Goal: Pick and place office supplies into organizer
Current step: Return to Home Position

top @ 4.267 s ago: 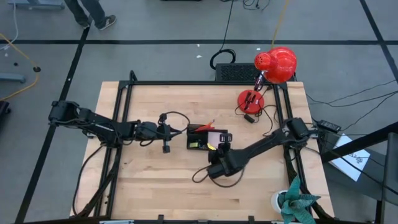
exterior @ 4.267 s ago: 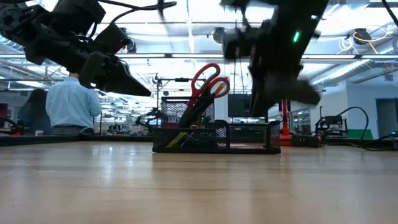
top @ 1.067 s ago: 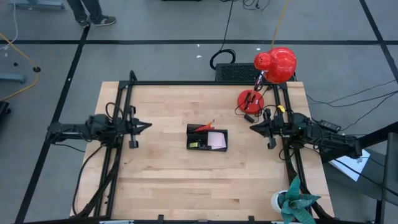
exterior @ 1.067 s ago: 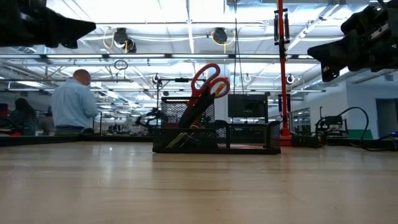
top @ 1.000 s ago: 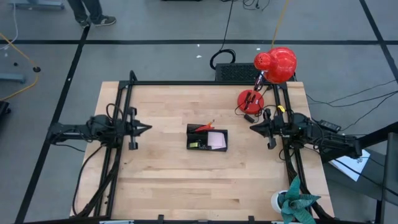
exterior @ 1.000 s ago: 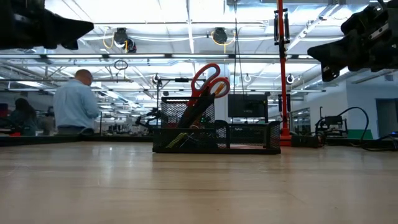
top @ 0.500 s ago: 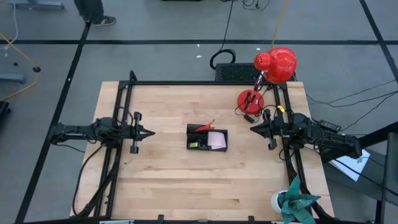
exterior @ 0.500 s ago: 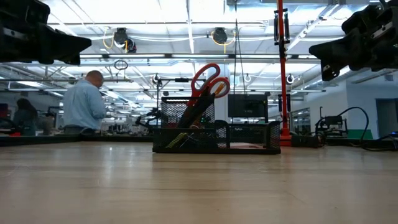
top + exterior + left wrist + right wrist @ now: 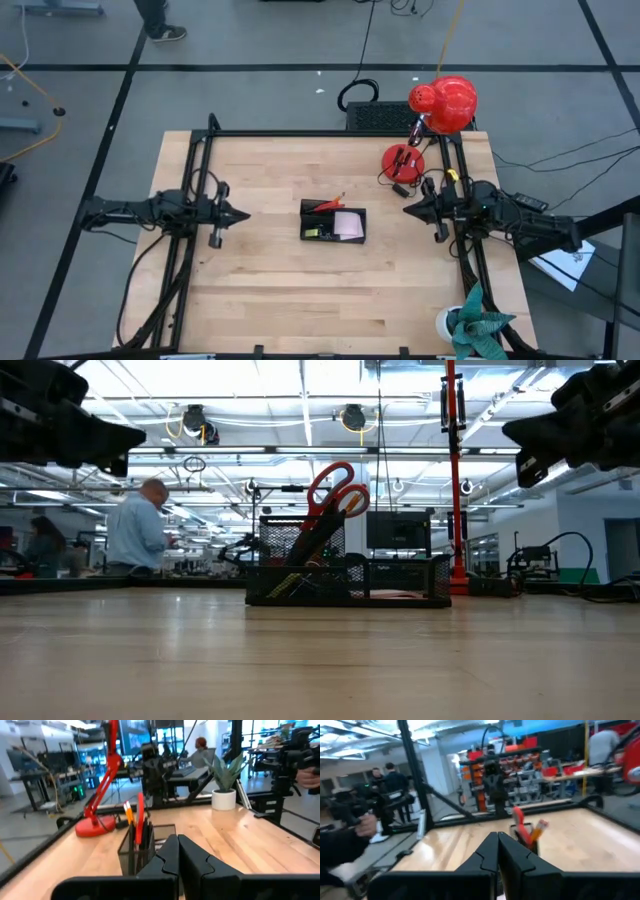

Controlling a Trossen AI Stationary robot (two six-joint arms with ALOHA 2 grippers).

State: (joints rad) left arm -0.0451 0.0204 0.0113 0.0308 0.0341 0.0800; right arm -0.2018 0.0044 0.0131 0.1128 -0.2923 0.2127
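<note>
The black mesh organizer [image 9: 333, 221] stands mid-table on its base, also seen in the low view [image 9: 348, 582]. Red-handled scissors [image 9: 335, 486] and orange pencils [image 9: 129, 813] stand upright in its tall cup. A pink sticky-note pad [image 9: 348, 224] lies in its tray. My left gripper [image 9: 246, 214] hovers above the table to the organizer's left, shut, pointing at it [image 9: 178, 838]. My right gripper [image 9: 405, 209] hovers to the organizer's right, shut, pointing at it [image 9: 497, 836]. Both are empty.
A red desk lamp, with its round base [image 9: 403, 160] and its head [image 9: 445, 102], stands at the far right corner. A potted plant [image 9: 470, 325] sits at the near right corner. Bare wood lies around the organizer. People move in the room beyond the table [image 9: 140, 525].
My left gripper has pulled back from the organizer and risen, staying shut. The right arm has pulled back from the organizer and risen too. A person in the background has walked to the right.
</note>
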